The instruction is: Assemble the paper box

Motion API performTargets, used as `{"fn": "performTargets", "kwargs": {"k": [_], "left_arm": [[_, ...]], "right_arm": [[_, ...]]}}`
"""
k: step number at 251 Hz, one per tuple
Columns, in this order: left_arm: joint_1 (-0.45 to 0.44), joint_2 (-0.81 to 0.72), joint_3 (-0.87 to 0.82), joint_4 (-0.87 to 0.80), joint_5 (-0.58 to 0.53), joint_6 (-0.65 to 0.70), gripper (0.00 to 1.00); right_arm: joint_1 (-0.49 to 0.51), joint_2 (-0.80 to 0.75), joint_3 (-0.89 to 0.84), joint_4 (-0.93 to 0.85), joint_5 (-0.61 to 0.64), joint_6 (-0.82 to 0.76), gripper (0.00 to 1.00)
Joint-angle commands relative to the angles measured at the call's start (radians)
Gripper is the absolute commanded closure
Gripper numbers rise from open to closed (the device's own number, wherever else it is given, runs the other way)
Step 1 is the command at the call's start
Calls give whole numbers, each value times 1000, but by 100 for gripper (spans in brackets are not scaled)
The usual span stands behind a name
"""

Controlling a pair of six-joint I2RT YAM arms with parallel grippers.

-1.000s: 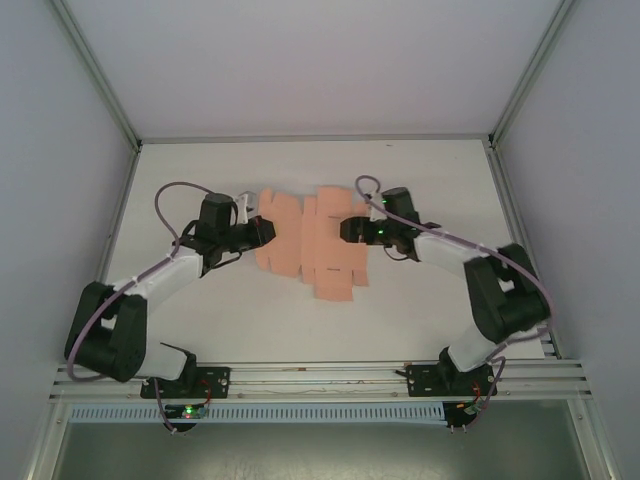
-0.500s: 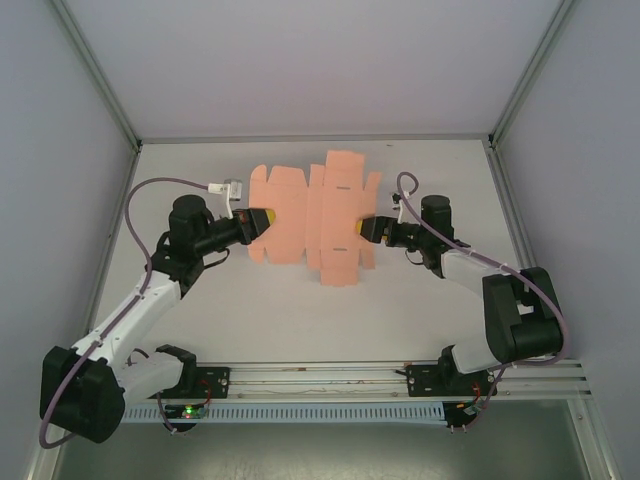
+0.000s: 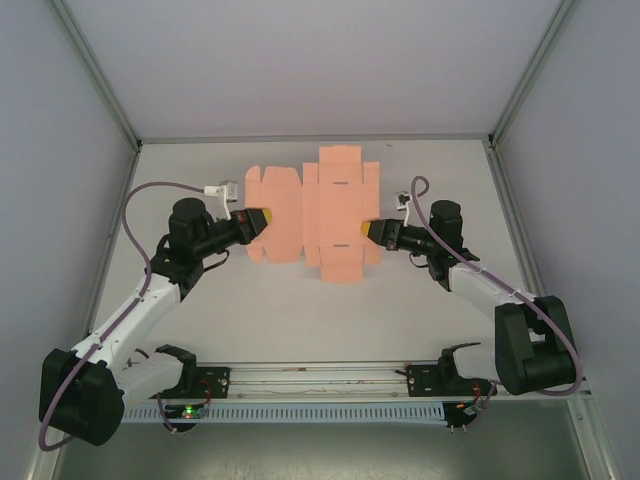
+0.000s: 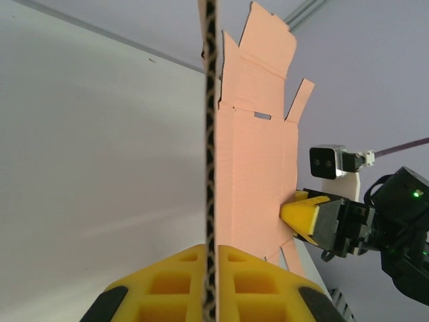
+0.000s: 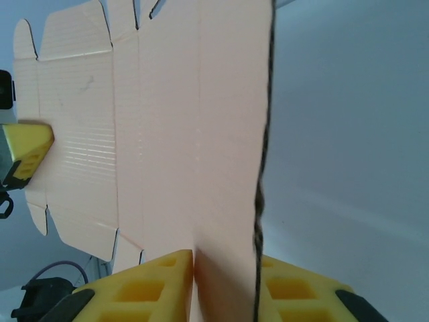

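White tabletop (image 3: 300, 320) between pale walls and aluminium rails. Over its middle, between the 2 arms: paper box (image 3: 320, 215), still unfolded, 1 flat die-cut sheet. Lies level, broad face up toward the top camera. Held up well clear of the surface. Looks about as wide as deep from above. Tallest strip, just right of centre: set near-to-far, with 1 end flap pointing at the back wall and an equally long flap toward the arm bases. Salmon-pink all over, finely ribbed, with creased fold lines, notched side flaps and a small slot near the far end. Shows a dark, wavy cut edge where seen edge-on from the wrists. Pinched at the left edge by left gripper (image 3: 262, 220), yellow fingers pressed together on the card. At the right edge, right gripper (image 3: 372, 231) still closing, 1 yellow finger on each side of the card.
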Motion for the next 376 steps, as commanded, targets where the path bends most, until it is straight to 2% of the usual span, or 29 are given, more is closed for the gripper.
{"fn": "performTargets", "kwargs": {"k": [1, 28, 47, 55, 78, 82, 86, 96, 99, 103, 106, 136, 147, 159, 182, 202, 220, 244, 268, 295, 343, 376], "left_arm": [[-9, -25, -23, 59, -45, -16, 100], [-10, -28, -33, 48, -73, -24, 100], [-9, -26, -47, 69, -61, -27, 100], [-9, -26, -51, 75, -58, -29, 100], [-9, -22, -49, 26, -93, -15, 100], [-10, -21, -48, 8, -106, -12, 92], [-10, -22, -48, -12, -123, -9, 78], [-10, -24, -45, -84, -186, 9, 29], [-10, -23, -44, -108, -208, 13, 16], [-9, -23, -43, -142, -241, 19, 4], [-9, -23, -42, -169, -269, 22, 0], [-10, -8, -22, -430, -547, 63, 0], [-9, 1, -17, -486, -599, 70, 0], [-9, 15, -10, -517, -608, 77, 0], [-9, 43, 16, -539, -585, 89, 0], [-9, 65, 29, -495, -517, 96, 0], [-9, 83, 45, -439, -428, 98, 0], [-9, 109, 87, -397, -328, 87, 0], [-14, 128, 129, -355, -225, 71, 0], [-27, 139, 178, -334, -166, 50, 0], [-39, 167, 265, -375, -156, 52, 0], [-61, 224, 302, -383, -125, 57, 3]], "right_arm": [[-2, -11, -14, -18, -10, -27, 76], [-1, -10, -14, -14, -11, -25, 77], [1, -9, -13, -12, -16, -39, 89], [5, -11, -11, -13, -9, -47, 100], [24, -14, 12, -69, 9, -121, 100], [29, -15, 20, -94, 20, -142, 100], [32, -15, 30, -125, 34, -166, 100], [44, -14, 58, -211, 82, -224, 100], [47, -12, 66, -236, 96, -240, 100], [52, -7, 76, -267, 114, -262, 100], [55, -3, 83, -291, 127, -278, 100], [76, 61, 147, -455, 207, -405, 100], [83, 83, 167, -494, 243, -443, 100], [97, 106, 197, -546, 294, -509, 100], [159, 141, 274, -669, 487, -662, 100], [230, 162, 332, -718, 697, -791, 100], [294, 157, 344, -702, 842, -928, 100], [389, 122, 308, -598, 1001, -1113, 100], [445, 96, 283, -513, 1089, -1224, 100], [495, 88, 270, -470, 1143, -1358, 100], [595, 154, 248, -297, 1355, -1573, 100], [616, 207, 255, -229, 1414, -1631, 100]]}}
